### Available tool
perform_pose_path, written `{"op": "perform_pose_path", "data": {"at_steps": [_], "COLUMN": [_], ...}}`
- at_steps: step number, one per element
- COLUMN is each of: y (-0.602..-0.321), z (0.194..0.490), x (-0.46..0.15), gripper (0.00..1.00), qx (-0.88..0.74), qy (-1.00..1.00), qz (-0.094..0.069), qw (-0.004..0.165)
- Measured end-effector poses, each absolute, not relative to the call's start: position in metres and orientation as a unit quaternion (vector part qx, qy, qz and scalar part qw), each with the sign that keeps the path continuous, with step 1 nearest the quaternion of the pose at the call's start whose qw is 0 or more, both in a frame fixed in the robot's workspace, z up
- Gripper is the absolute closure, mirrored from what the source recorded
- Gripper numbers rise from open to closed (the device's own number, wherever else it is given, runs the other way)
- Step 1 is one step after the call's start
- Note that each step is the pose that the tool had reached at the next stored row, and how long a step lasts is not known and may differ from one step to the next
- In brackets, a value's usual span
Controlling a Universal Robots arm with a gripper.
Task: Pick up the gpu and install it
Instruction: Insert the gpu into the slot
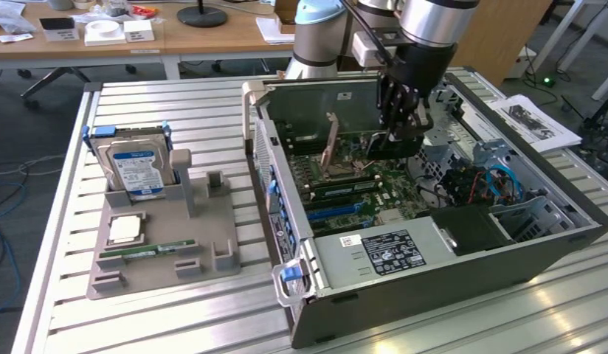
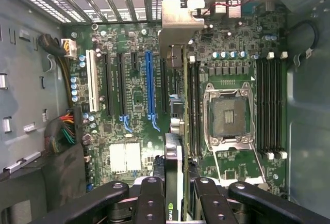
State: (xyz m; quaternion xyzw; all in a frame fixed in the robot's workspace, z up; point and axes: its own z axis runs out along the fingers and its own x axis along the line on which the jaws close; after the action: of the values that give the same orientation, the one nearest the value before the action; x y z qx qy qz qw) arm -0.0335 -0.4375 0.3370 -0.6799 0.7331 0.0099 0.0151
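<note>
Inside case (image 1: 383, 284) | gripper (image 2: 178, 185) pinching gpu (image 2: 174, 152) over motherboard (image 2: 131, 108) | blue slot (image 2: 149, 84), CPU socket (image 2: 227, 115) flank it

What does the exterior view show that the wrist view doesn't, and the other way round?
Exterior view: the grey tray beside the computer case, carrying a hard drive, a RAM stick and a square chip. Wrist view: the CPU socket and the blue slot, seen from above. Both: the pincer shut on the gpu over the motherboard.

Exterior view overlooks table (image 1: 186, 310) from above; wrist view faces motherboard (image 2: 134, 105) closely.
</note>
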Motion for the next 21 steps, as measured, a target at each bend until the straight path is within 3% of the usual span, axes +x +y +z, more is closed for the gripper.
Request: {"op": "perform_pose_path", "data": {"at_steps": [21], "y": [-0.437], "z": [0.323], "x": [-0.038], "gripper": [0.73], "qx": [-0.682], "qy": [0.731], "qz": [0.01], "qw": [0.015]}}
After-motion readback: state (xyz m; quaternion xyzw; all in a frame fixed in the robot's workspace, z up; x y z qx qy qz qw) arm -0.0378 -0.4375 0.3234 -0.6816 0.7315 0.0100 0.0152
